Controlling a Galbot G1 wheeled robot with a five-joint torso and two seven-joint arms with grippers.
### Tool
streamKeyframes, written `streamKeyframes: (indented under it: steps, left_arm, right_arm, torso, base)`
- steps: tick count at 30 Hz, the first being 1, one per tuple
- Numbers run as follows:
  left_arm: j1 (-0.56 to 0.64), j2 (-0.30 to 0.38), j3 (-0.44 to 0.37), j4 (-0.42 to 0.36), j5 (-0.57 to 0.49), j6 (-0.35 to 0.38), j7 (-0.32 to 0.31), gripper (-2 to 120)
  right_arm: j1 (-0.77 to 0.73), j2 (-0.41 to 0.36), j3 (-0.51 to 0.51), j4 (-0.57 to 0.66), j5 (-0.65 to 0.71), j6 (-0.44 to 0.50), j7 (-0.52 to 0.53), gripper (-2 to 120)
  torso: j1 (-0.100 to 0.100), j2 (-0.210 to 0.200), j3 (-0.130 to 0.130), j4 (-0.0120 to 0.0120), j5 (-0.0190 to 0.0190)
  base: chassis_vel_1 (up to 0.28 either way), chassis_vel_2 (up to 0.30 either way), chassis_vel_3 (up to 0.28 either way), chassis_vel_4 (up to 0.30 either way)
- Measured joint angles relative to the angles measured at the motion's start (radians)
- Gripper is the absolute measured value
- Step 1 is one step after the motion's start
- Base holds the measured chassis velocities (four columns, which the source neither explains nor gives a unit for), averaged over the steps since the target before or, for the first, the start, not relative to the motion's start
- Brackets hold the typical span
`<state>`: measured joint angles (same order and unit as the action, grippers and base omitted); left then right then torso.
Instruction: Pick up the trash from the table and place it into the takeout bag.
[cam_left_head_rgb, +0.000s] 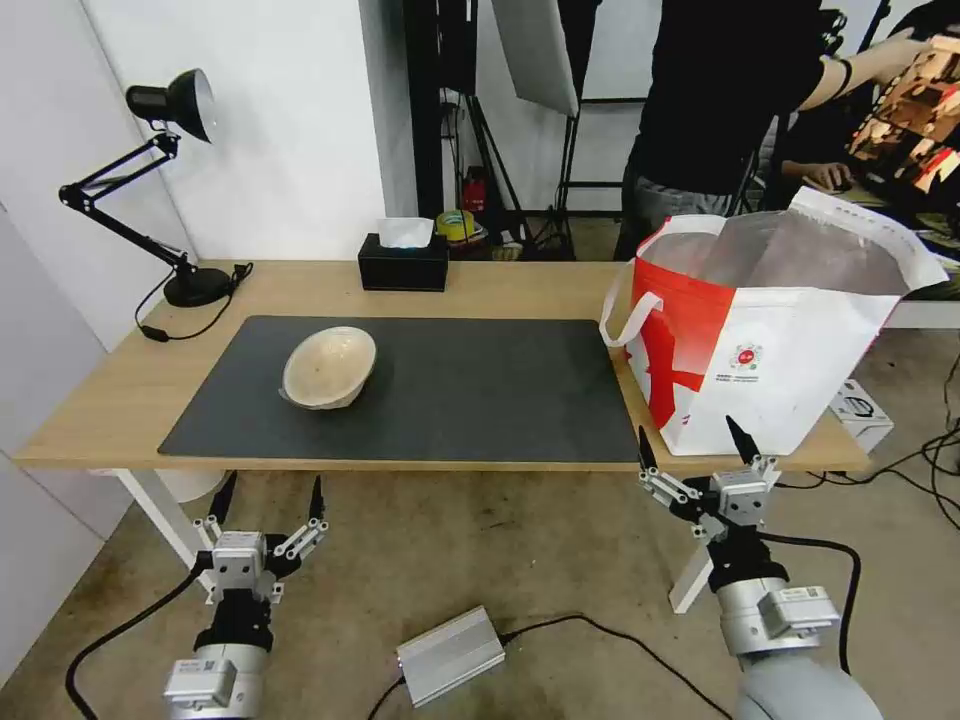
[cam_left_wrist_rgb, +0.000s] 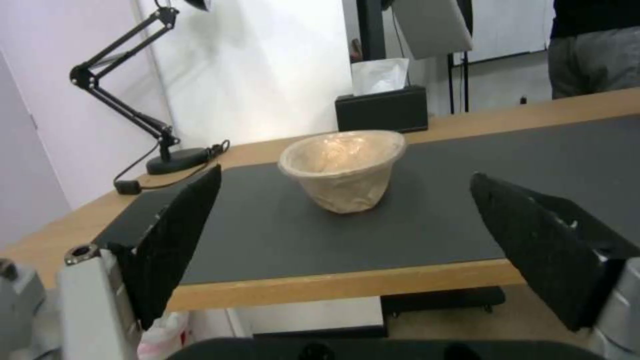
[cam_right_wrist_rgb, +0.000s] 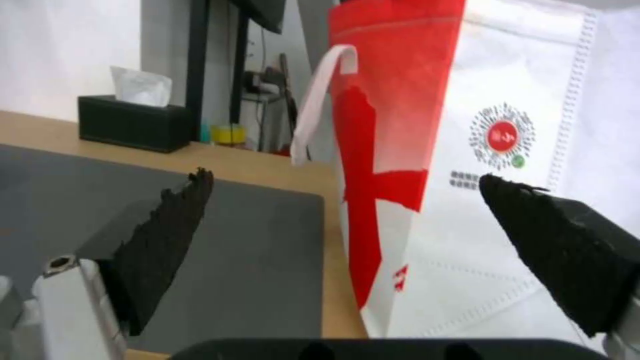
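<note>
Bowl ahead of left gripper
Your left gripper (cam_left_head_rgb: 270, 488) is nearer the bowl (cam_left_head_rgb: 329, 367); both grippers' jaws spread, right gripper (cam_left_head_rgb: 692, 445) by the bag (cam_left_head_rgb: 790, 350)

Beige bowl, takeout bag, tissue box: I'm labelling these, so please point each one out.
Beige bowl (cam_left_head_rgb: 330, 367), head view, its inner hollow.
Takeout bag (cam_left_head_rgb: 800, 350), head view, white front panel.
Tissue box (cam_left_head_rgb: 403, 268), head view, black front face.

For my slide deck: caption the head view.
Beige bowl on the table's mat; takeout bag right; open left gripper and right gripper below.
</note>
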<state>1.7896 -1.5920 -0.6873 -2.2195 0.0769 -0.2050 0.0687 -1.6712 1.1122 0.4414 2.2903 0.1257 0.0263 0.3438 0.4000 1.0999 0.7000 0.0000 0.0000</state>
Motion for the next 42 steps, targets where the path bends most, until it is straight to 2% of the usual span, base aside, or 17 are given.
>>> streamKeyframes:
  steps: [7, 20, 42]
  left_arm:
    - [-0.002, 0.001, 0.001, 0.003, -0.001, 0.000, 0.000, 100]
    - [-0.004, 0.000, -0.001, 0.006, -0.002, 0.000, 0.000, 100]
    - [-0.006, 0.003, -0.012, 0.010, -0.008, 0.000, 0.000, 100]
  right_arm:
    - [-0.012, 0.011, -0.004, -0.006, -0.014, -0.002, 0.007, 100]
    - [-0.043, 0.044, -0.089, -0.024, -0.010, -0.017, 0.062, 100]
    - [-0.005, 0.001, -0.038, -0.126, 0.014, 0.014, 0.062, 100]
  torso:
    - [0.000, 0.000, 0.000, 0.0000, 0.0000]
    - [0.000, 0.000, 0.000, 0.0000, 0.0000]
    - [0.000, 0.000, 0.000, 0.0000, 0.0002]
  base:
    - [0.000, 0.000, 0.000, 0.000]
    - [0.000, 0.000, 0.000, 0.000]
    - [0.000, 0.000, 0.000, 0.000]
